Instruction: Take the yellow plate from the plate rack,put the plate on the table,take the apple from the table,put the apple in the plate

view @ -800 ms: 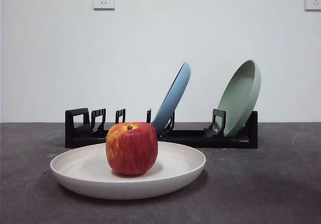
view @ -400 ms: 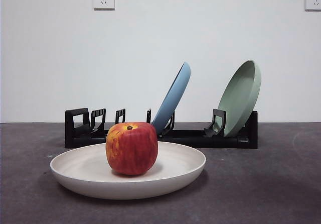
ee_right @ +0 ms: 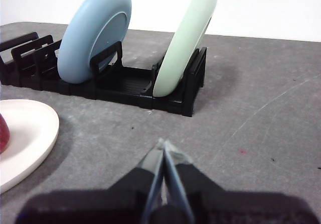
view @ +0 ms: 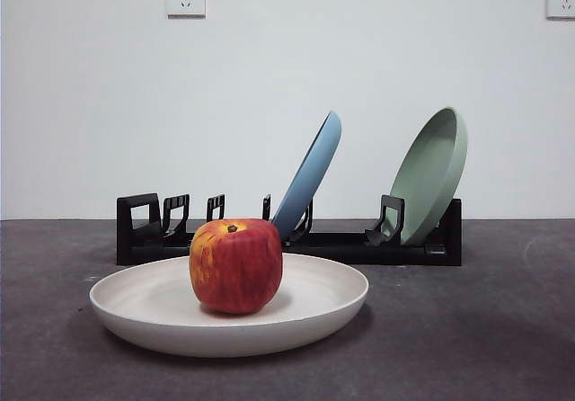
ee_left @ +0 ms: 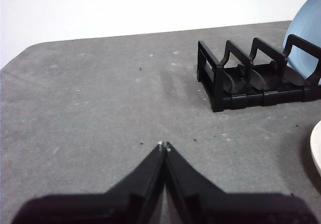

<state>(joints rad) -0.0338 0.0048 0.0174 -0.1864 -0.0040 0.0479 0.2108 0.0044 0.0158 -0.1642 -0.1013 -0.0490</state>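
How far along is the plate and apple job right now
It looks finished: the yellow plate lies flat on the table in front of the plate rack, with the apple on it. Nothing in hand: both end effectors, left and right, are shut and empty.

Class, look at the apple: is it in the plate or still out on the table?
In: the apple rests inside the yellow plate.

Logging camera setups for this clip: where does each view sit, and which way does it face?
Front view: low at table height, facing the apple in the yellow plate, plate rack behind; no robot parts.
Left wrist view: above the table, facing the rack's empty end; left gripper shut.
Right wrist view: facing the blue plate and green plate; right gripper shut.
All views share the rack.
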